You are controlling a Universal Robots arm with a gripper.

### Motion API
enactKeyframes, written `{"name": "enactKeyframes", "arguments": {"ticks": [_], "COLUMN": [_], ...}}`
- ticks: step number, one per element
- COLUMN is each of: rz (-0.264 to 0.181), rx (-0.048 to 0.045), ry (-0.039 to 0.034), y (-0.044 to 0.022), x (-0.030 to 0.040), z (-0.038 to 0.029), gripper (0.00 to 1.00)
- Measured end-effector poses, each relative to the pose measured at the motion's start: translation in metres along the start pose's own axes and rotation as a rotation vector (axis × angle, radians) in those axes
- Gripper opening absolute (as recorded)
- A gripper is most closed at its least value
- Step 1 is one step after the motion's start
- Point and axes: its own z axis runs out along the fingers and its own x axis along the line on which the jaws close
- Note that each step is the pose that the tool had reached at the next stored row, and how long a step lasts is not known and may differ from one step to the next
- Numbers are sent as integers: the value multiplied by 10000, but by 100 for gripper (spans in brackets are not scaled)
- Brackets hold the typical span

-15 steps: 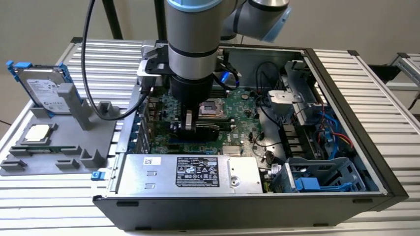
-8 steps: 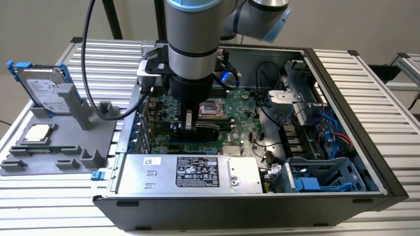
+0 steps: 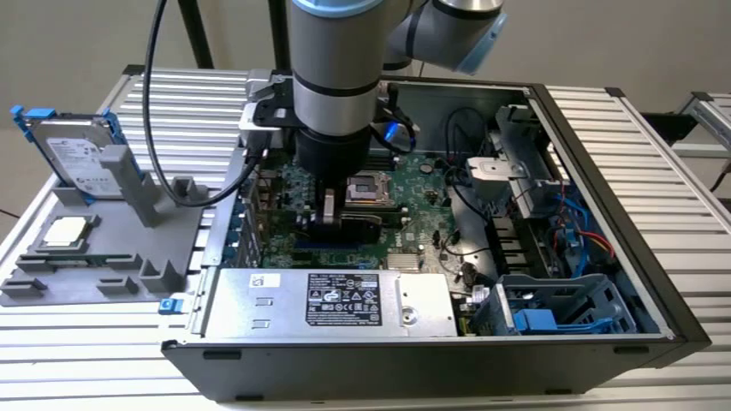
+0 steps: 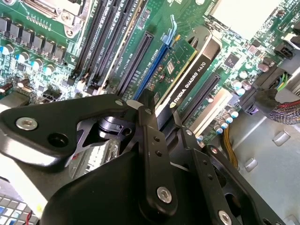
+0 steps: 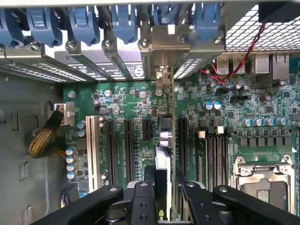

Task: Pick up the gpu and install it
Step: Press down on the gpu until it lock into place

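Note:
The gpu stands on edge over the motherboard inside the open computer case, in the left half of the exterior view. My gripper reaches straight down onto its top edge. In the second wrist view the gpu shows green board and a black cover, and it sits along the blue expansion slot. In the first wrist view the gpu appears edge-on, its silver bracket up against the rear slot openings. My gripper is shut on the card, one finger on each face.
The power supply lies along the case's near side. An open CPU socket sits just beside the gripper. A drive cage and cables fill the exterior view's right. Outside the case, a grey fixture holds a hard drive and a CPU chip.

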Motion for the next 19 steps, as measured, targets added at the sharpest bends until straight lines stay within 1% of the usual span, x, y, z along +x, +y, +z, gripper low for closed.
{"name": "enactKeyframes", "arguments": {"ticks": [7, 19], "rz": [-166, -169], "rx": [-1, -2], "ry": [11, 15], "y": [3, 2], "x": [-11, -10], "z": [12, 39], "gripper": [0, 0]}}
